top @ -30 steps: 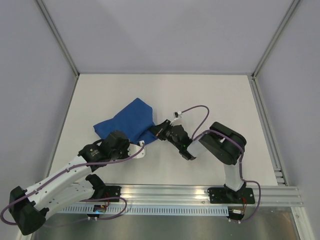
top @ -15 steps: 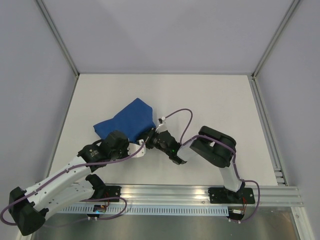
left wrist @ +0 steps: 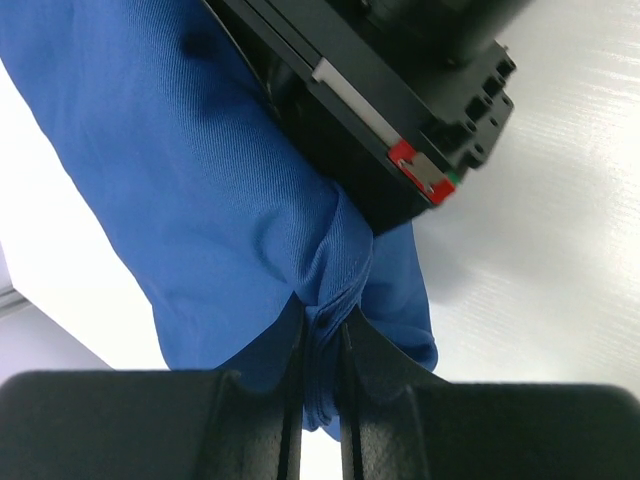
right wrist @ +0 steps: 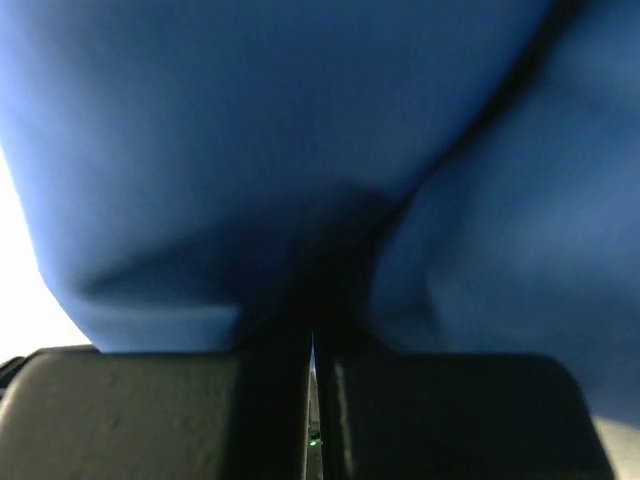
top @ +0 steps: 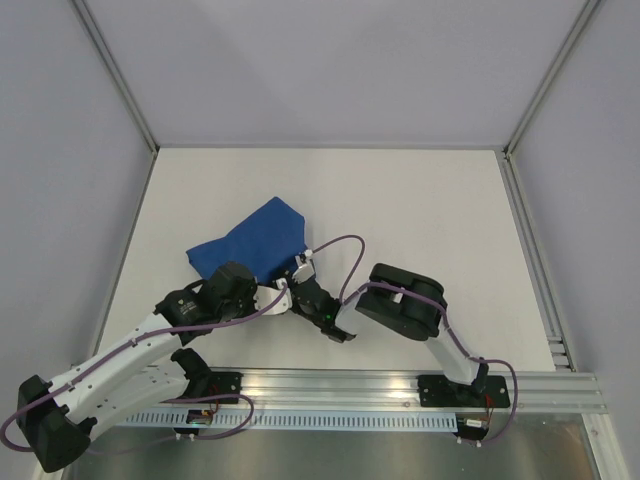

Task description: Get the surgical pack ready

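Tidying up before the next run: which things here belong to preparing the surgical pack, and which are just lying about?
Job in hand: blue drape, pinched at its near edge by the left end effector only; right end effector shut on nothing, up against the cloth.
Just there: white table, metal rail along its near edge; both fixtures.

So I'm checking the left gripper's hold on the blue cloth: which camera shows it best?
The left wrist view: the left gripper is shut on a pinched fold of the blue cloth. In the top view the arm covers that pinch. The right wrist view shows only blurred cloth close up.
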